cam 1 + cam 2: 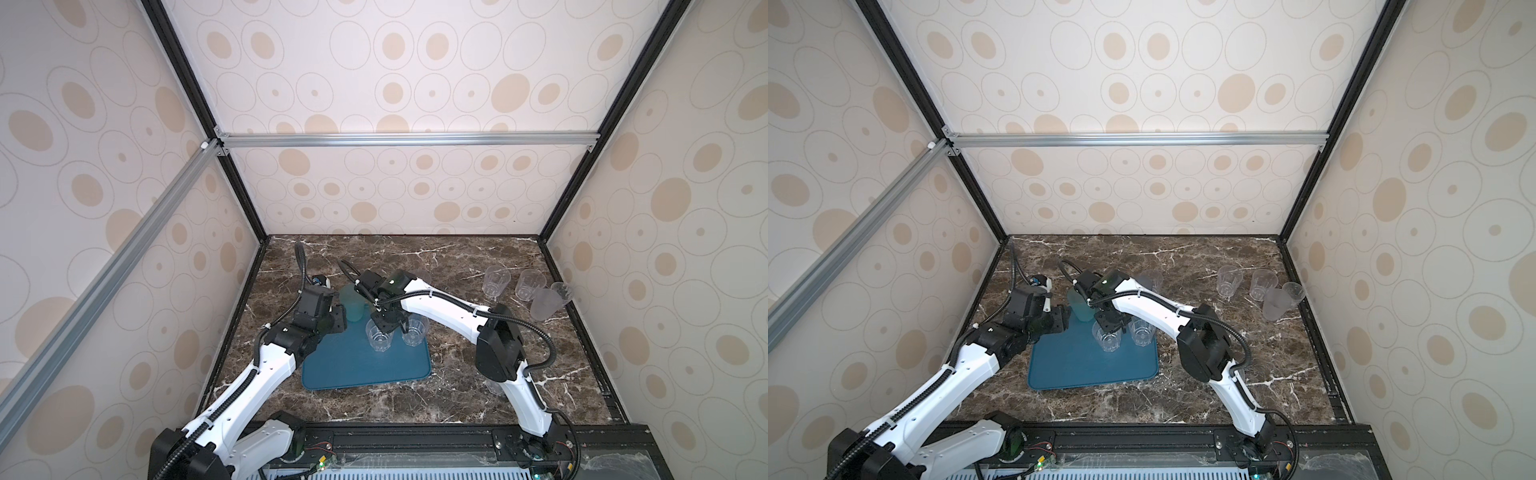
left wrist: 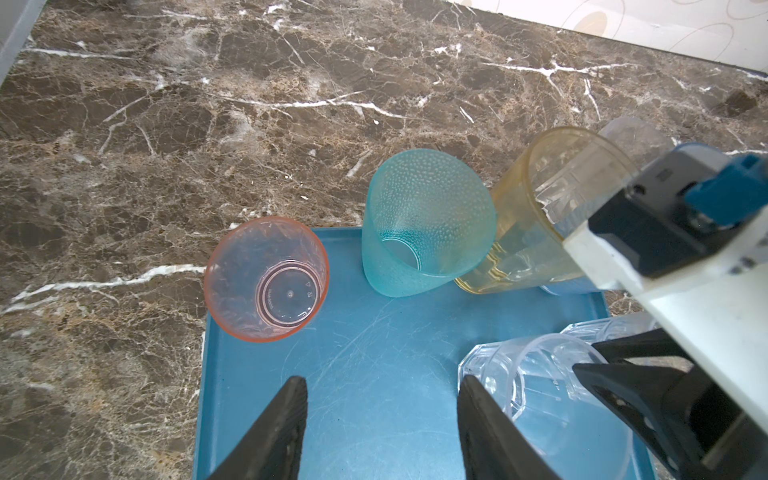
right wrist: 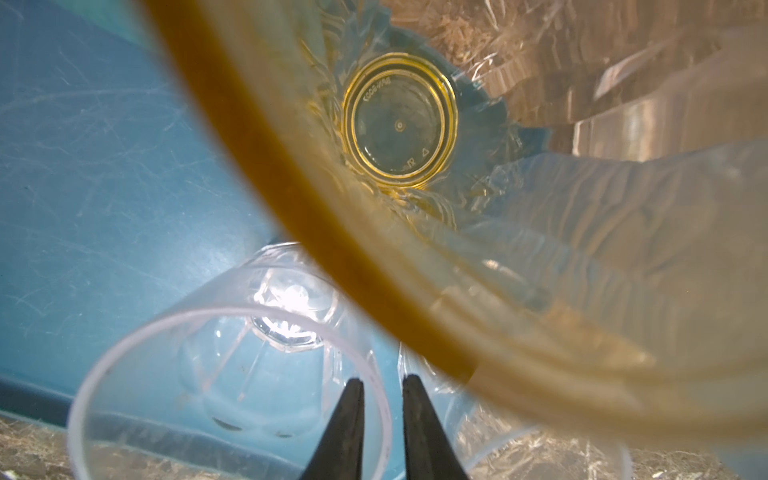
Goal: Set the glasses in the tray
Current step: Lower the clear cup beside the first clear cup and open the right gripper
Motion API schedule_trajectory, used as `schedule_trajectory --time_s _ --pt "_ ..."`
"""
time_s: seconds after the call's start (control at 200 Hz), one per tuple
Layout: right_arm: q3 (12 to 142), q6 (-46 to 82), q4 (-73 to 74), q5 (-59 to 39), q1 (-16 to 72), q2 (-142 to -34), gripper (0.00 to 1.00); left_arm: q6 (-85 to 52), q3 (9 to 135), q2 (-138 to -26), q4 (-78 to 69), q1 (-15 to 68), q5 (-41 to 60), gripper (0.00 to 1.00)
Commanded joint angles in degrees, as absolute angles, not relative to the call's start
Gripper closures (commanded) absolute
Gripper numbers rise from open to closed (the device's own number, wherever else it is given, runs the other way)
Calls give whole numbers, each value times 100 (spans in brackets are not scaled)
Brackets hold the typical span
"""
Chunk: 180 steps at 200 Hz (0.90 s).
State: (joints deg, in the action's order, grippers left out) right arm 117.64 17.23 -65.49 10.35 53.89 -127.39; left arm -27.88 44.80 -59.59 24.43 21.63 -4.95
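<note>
The teal-blue tray (image 1: 365,368) lies left of the table's middle. At its far edge stand a pink glass (image 2: 268,278), a teal glass (image 2: 428,224), a yellow glass (image 2: 552,208) and, behind the yellow one, a grey-blue glass (image 3: 623,199). Two clear faceted glasses (image 1: 379,336) (image 1: 414,330) stand on the tray's right part. My right gripper (image 3: 382,379) straddles the rim of the left clear glass (image 3: 208,374), jaws slightly apart, with a little daylight on both sides of the rim. My left gripper (image 2: 382,380) hovers open over bare tray, holding nothing.
Several clear and frosted glasses (image 1: 496,280) (image 1: 545,303) stand on the brown marble table at the far right, close to the side wall. One more clear glass (image 1: 1152,278) stands behind the right arm. Patterned walls enclose three sides.
</note>
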Motion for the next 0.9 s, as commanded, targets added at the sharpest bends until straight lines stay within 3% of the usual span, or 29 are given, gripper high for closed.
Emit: schedule_trajectory --time_s 0.0,0.43,0.705,0.895 --pt "11850 1661 -6802 1145 5372 -12825 79 -2905 4486 -5996 2391 2153 -483 42" --pt "11810 1634 -6776 1419 5370 -12747 82 -2898 4518 -6047 2383 2153 -474 43" --pt "11829 1705 -6791 1311 5370 -12498 71 -2866 4601 -6030 2449 2151 -551 43" --pt "11765 1792 -6821 1214 5376 -12141 69 -2828 4792 -6012 2531 2195 -749 43"
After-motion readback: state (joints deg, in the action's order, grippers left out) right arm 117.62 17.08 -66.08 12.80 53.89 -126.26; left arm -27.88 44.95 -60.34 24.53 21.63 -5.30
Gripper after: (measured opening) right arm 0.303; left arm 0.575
